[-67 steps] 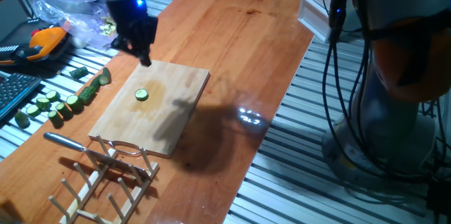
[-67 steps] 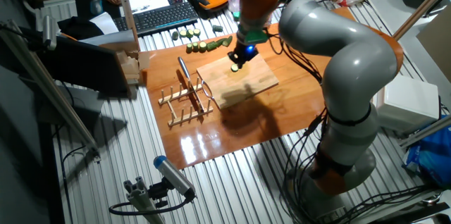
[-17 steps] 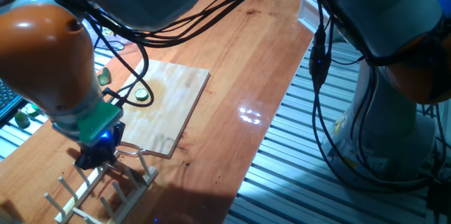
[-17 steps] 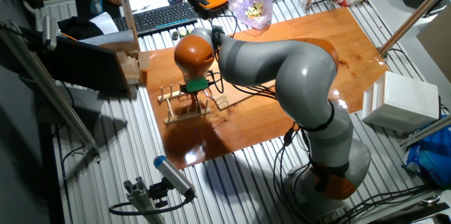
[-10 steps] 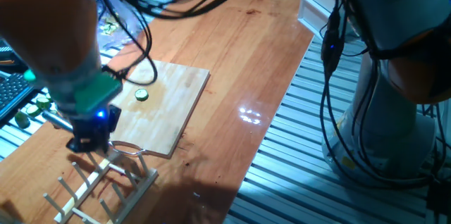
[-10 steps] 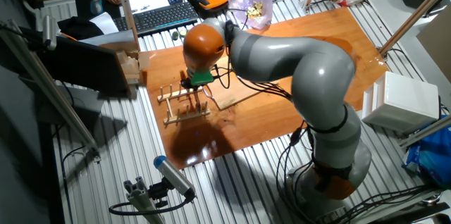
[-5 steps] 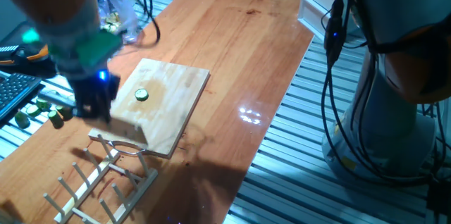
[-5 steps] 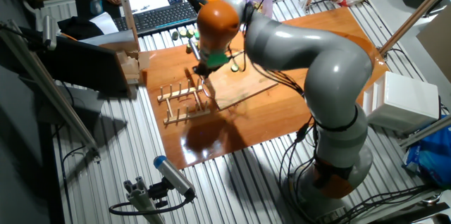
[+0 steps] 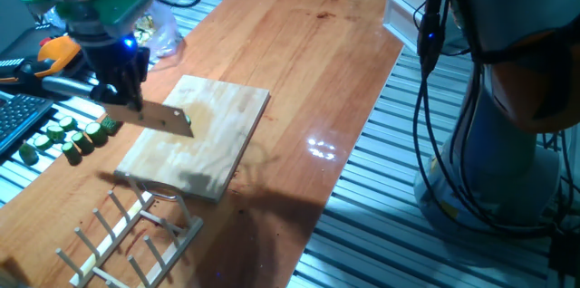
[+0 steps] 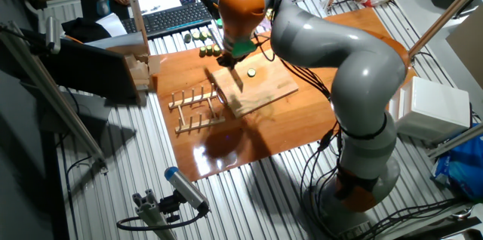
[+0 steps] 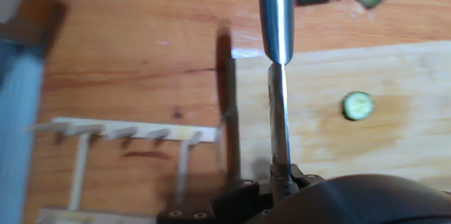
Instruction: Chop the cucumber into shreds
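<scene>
the cucumber (image 11: 357, 106), a single round slice, lies flat on the wooden cutting board (image 9: 217, 134), toward the end nearer the loose cucumber chunks (image 9: 68, 134). above the board the end effector (image 9: 127, 96) is clamped on a knife (image 9: 149, 117), whose blade hangs in the air over the wood, clear of the slice. a wooden rack (image 9: 127, 229) stands on the tabletop (image 9: 299, 62) just beside the board, and a keyboard (image 10: 170, 20) sits beyond the chunks.
</scene>
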Controlling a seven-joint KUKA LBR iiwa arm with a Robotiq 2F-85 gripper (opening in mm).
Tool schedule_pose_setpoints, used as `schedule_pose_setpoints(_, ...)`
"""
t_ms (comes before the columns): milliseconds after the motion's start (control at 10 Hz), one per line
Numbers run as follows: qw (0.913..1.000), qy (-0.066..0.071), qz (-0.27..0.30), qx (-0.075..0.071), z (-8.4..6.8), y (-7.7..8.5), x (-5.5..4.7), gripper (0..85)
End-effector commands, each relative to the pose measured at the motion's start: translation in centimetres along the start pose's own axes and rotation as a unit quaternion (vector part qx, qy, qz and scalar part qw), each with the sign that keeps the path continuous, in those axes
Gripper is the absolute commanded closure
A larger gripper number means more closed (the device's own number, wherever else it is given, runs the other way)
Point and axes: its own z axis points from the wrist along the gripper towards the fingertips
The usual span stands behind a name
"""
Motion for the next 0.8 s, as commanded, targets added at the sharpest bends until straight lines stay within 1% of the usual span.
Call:
schedule_pose_setpoints(0, 1.0000, 0.001, -0.002, 0.007, 0.6, -4.8, 0.3, 85.0)
schedule_pose_setpoints(300, 0.9997, -0.003, -0.024, 0.005, 1.9, -6.7, 0.5, 85.0)
schedule_pose_setpoints(500, 0.9996, 0.000, -0.026, 0.011, 2.5, -7.7, 0.5, 85.0)
schedule_pose_setpoints(600, 0.9996, 0.002, -0.026, 0.008, 3.0, -8.3, 0.5, 85.0)
schedule_pose_setpoints(700, 0.9996, 0.002, -0.026, 0.007, 3.5, -8.5, 0.2, 85.0)
